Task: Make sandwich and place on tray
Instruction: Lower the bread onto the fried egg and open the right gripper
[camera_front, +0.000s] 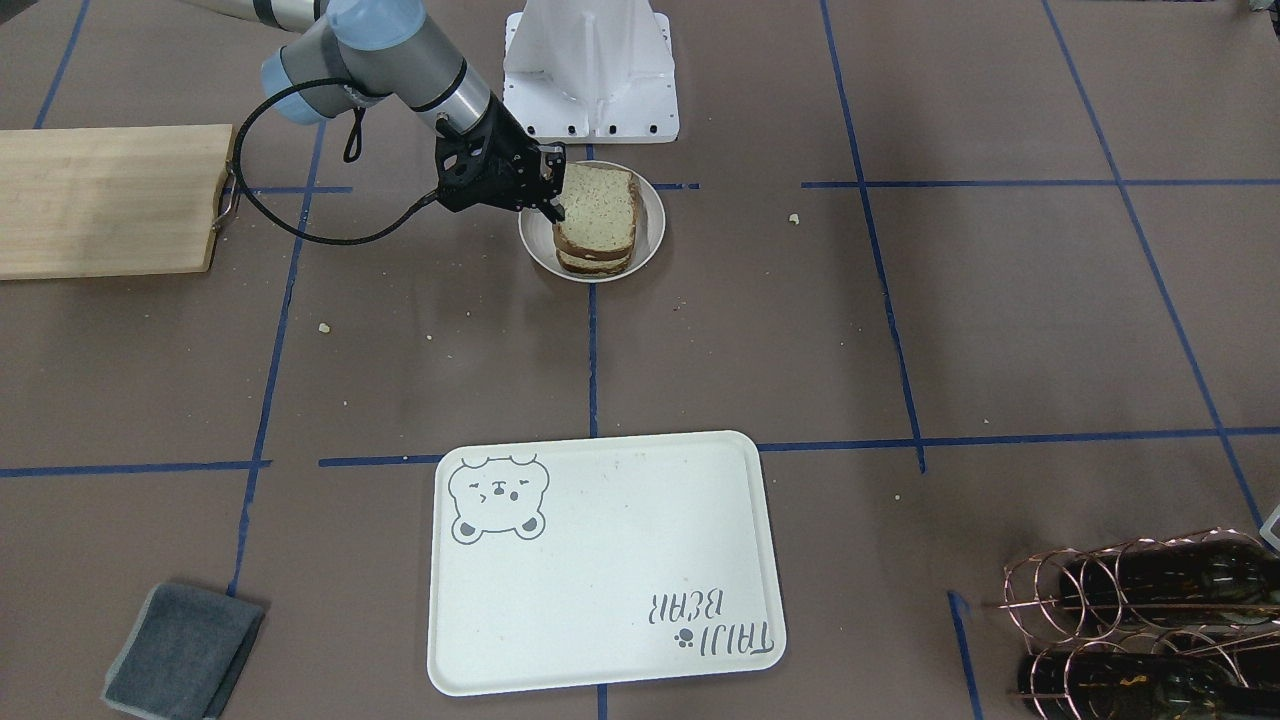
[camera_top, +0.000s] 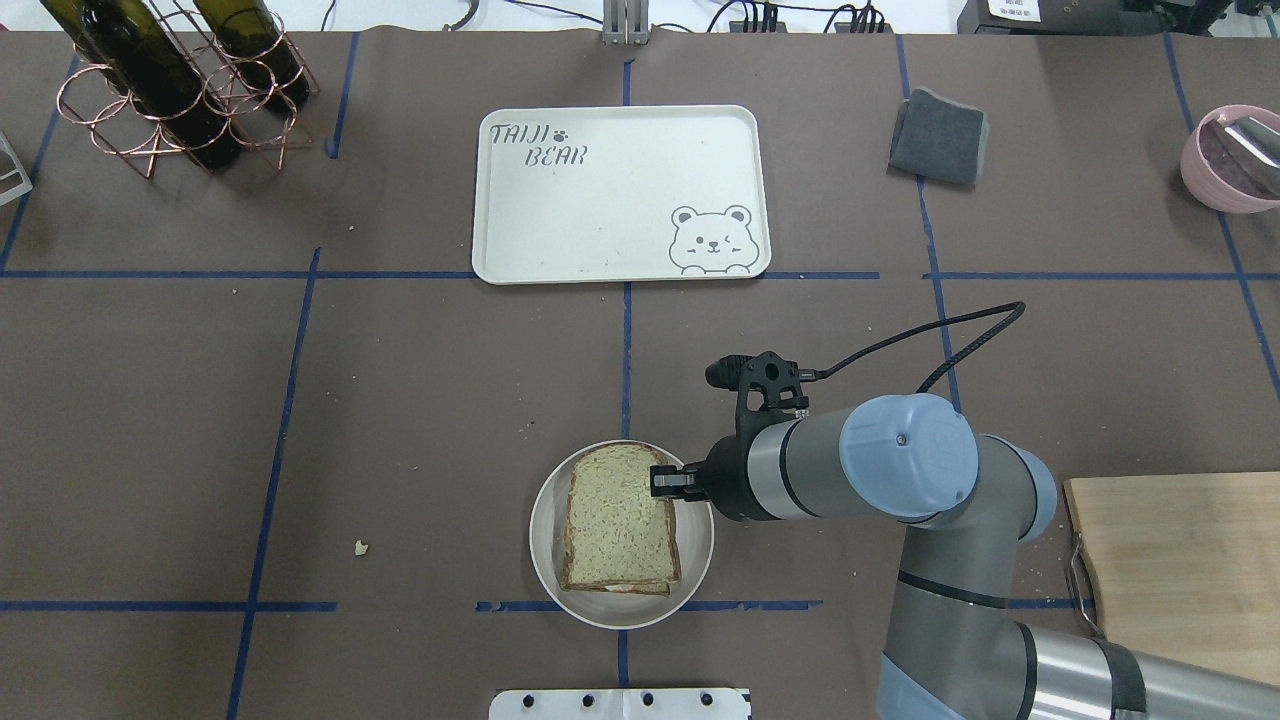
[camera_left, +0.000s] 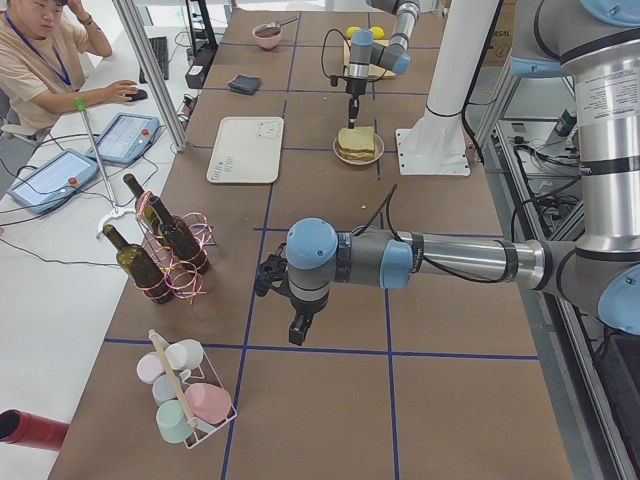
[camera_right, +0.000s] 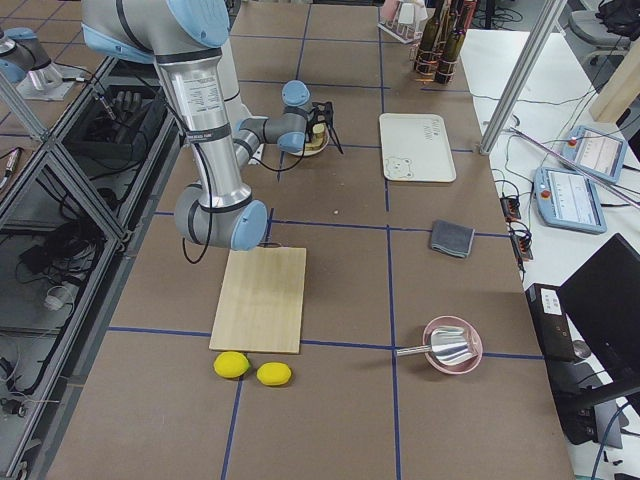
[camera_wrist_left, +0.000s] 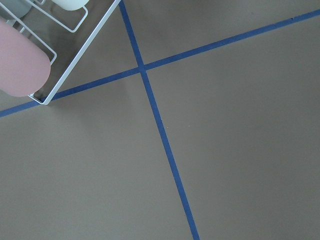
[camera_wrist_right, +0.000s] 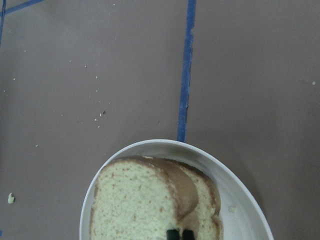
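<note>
Tan sandwich (camera_top: 620, 525): 2 speckled slices w/ dark crust, stacked on the plate, mid-bench near robot-side edge. Filling mostly hidden.
plate (camera_top: 545, 560): small, round, off-white. Sits across a blue tape line, near the white robot base (camera_top: 620, 705).
tray (camera_top: 600, 200): cream-white, bear face + "TAIJI BEAR" lettering. Lies flat by operator-side edge, mid-bench, well apart from plate & sandwich.
R gripper (camera_top: 658, 483): reaches in low from the right-end side, at the sandwich edge nearest that end.
fingers (camera_wrist_right: 173, 234): R pair drawn close together, only a thin gap. Tips touch the crust at the top slice's rim; can't tell if any bread is pinched between them.
L gripper (camera_left: 298, 335): hovers over bare bench toward left end, pointing down, well apart from sandwich & tray. Open or closed: can't tell, seen from side cam only.
board (camera_top: 1180, 560): wooden, by robot-side edge toward right end.
cloth (camera_top: 938, 137): grey, folded, near operator-side edge, on the tray's right-end side.
bottle rack (camera_top: 170, 90): copper wire w/ dark bottles, operator-side left corner.
mug rack (camera_left: 185, 400): white wire, pastel mugs, at left end.
bowl (camera_right: 452, 345): pink w/ metal utensil inside, operator-side, toward right end.
lemons (camera_right: 252, 369): 2, yellow, just beyond the board toward right end.
</note>
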